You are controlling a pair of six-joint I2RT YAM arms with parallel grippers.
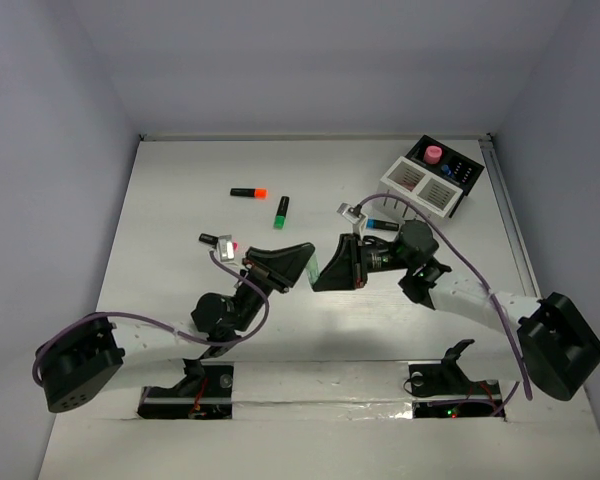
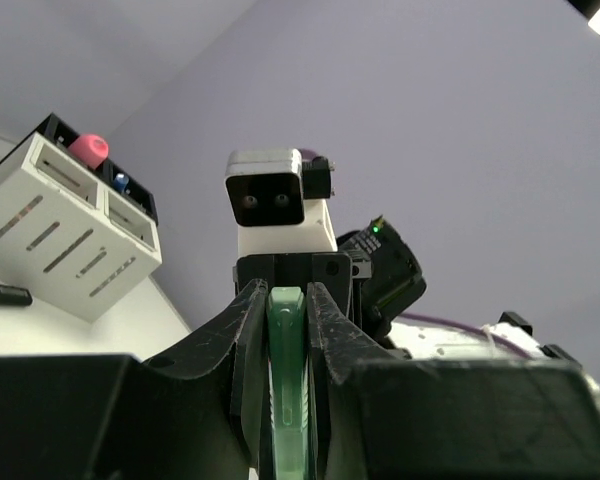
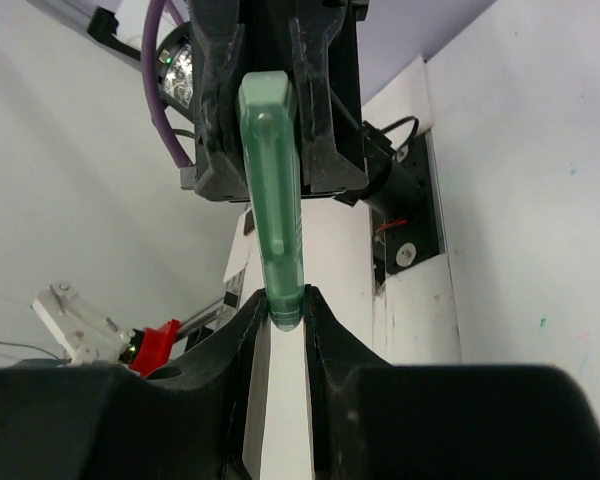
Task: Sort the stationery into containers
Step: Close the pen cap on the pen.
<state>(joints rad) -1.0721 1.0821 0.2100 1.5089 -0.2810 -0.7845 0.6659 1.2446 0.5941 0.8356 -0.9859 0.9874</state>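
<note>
A translucent green pen (image 1: 315,266) hangs above the table between my two grippers. My left gripper (image 1: 302,256) is shut on one end; in the left wrist view the pen (image 2: 286,370) fills the gap between the jaws of this gripper (image 2: 285,295). My right gripper (image 1: 327,275) is shut on the other end; in the right wrist view the pen (image 3: 272,190) has its tip pinched in this gripper (image 3: 283,300). The white slatted box (image 1: 418,184) joined to the black box (image 1: 460,174) stands at the back right, with a pink-topped item (image 1: 434,153) in it.
On the table lie an orange-capped highlighter (image 1: 248,192), a green-capped highlighter (image 1: 281,211), a pink-capped one (image 1: 218,240) by the left wrist and a small blue pen (image 1: 382,226). The white box (image 2: 60,235) shows at the left of the left wrist view.
</note>
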